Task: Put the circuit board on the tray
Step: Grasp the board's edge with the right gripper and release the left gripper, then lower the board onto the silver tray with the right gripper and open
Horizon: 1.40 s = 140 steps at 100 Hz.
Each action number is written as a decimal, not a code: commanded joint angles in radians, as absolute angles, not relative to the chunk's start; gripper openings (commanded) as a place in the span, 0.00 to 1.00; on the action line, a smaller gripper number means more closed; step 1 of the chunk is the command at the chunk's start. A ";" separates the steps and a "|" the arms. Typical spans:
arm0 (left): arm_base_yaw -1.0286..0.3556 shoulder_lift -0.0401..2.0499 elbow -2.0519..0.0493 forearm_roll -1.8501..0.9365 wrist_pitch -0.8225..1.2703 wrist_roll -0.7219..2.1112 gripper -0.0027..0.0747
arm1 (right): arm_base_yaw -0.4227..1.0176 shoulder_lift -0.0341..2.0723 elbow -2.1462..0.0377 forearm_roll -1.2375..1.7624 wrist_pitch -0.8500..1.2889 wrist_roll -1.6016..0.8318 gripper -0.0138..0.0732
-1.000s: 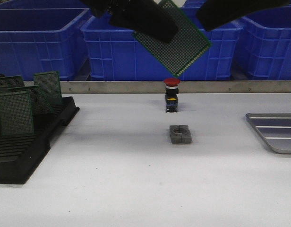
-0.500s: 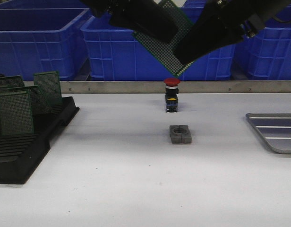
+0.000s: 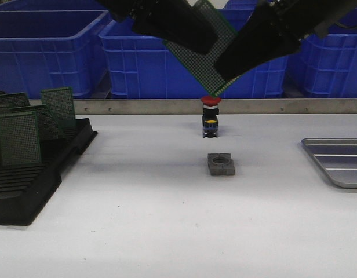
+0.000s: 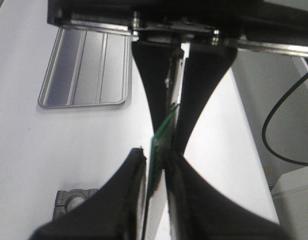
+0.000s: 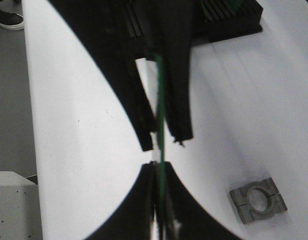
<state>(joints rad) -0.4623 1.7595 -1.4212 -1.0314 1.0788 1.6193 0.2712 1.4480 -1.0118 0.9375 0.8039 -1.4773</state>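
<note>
The circuit board (image 3: 212, 49) hangs tilted, high above the middle of the table, and now it has jaws at both sides! A second ago only the left gripper (image 3: 187, 26) had it; the right gripper (image 3: 242, 55) has swung in and its jaws are pinched on the board's other edge, while the left jaws are now opening. Looks like a handover, sensible with the tray (image 3: 338, 162) far off to the right, still bare.
</note>
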 commanded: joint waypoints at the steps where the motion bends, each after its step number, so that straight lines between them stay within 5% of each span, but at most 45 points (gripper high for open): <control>1: -0.467 1.714 -1.450 -1.118 1.076 1.604 0.36 | 0.266 1.419 -1.046 0.994 0.793 -1.454 0.02; 13: -0.451 1.714 -1.450 -1.115 1.067 1.604 0.66 | 0.254 1.419 -1.045 0.994 0.814 -1.401 0.02; 22: -0.434 1.714 -1.450 -1.120 1.057 1.604 0.76 | 0.218 1.419 -1.044 0.994 0.848 -1.349 0.02; 72: -0.356 1.714 -1.450 -1.122 1.057 1.604 0.77 | -0.207 1.632 -1.040 0.923 0.858 -0.988 0.02; 110: -0.356 1.714 -1.450 -1.122 1.057 1.604 0.77 | -0.262 1.833 -1.067 0.923 0.699 -0.976 0.04; 118: -0.356 1.714 -1.450 -1.122 1.057 1.604 0.77 | -0.262 1.833 -1.077 0.923 0.704 -0.976 0.16; 140: -0.356 1.714 -1.450 -1.122 1.057 1.604 0.77 | -0.262 1.832 -1.102 0.915 0.716 -0.976 0.87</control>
